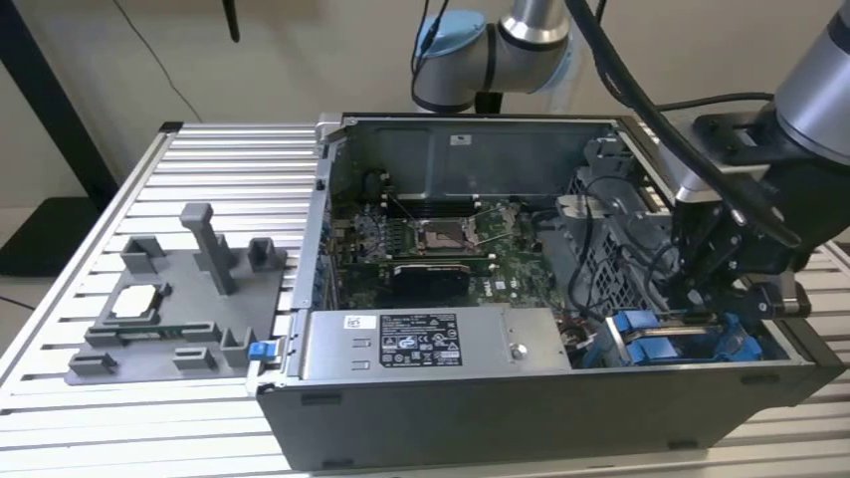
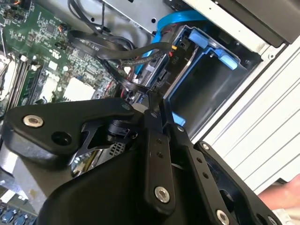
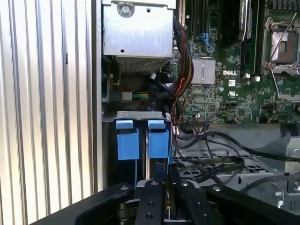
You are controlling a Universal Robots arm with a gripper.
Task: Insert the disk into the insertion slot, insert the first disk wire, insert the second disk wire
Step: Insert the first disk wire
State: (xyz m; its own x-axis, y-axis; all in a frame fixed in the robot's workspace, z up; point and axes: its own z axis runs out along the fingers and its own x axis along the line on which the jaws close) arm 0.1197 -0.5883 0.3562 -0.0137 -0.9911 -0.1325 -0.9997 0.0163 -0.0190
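One arm reaches down at the case's (image 1: 531, 418) four o'clock corner, gripper (image 1: 700, 299) just above the slot (image 1: 684, 339). Its fingers (image 3: 157, 204) look nearly closed, perhaps pinching a wire (image 2: 136, 86).

My insertion slot (image 1: 684, 339) sits at the open case's near corner, on the exterior view's right: a grey metal bay with bright blue plastic rails. In the first wrist view two blue tabs (image 3: 142, 138) stand side by side at its edge. In the second wrist view its blue-lined cavity (image 2: 206, 79) gapes open.

Even, bright light — soft blur
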